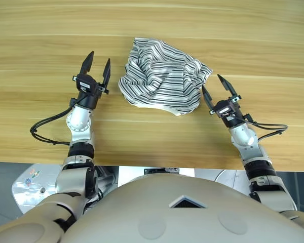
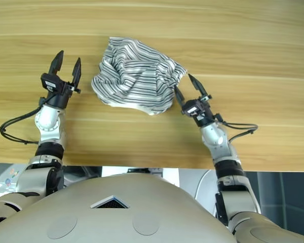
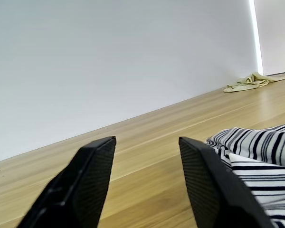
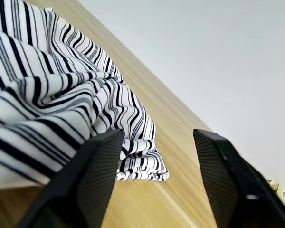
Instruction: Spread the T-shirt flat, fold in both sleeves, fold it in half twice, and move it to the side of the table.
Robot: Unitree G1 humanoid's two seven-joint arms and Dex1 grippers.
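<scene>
**A:** We're looking down on the table (image 1: 40, 30), pale wood from edge to edge.

**B:** And there's the shirt (image 1: 162, 76), dead ahead at our 12 o'clock. It's a crumpled heap of black-and-white stripes, not spread and with no fold made.

**A:** Our left gripper (image 1: 100, 58) sits at the heap's 9 o'clock, near it but apart. The fingers are spread wide, point to 12 and hold nothing.

**B:** Our right gripper (image 1: 211, 82) is at the heap's 4 o'clock, wide apart too and empty. Its inner finger is just beside the hem, and we can't tell whether it touches.

**A:** From our right wrist, a striped corner lies flat on the wood beyond the gap.

**B:** Smallest of all, from our left wrist, is a pale yellow cloth (image 3: 251, 81). It lies far down the table by the wall, well apart from the shirt.
</scene>
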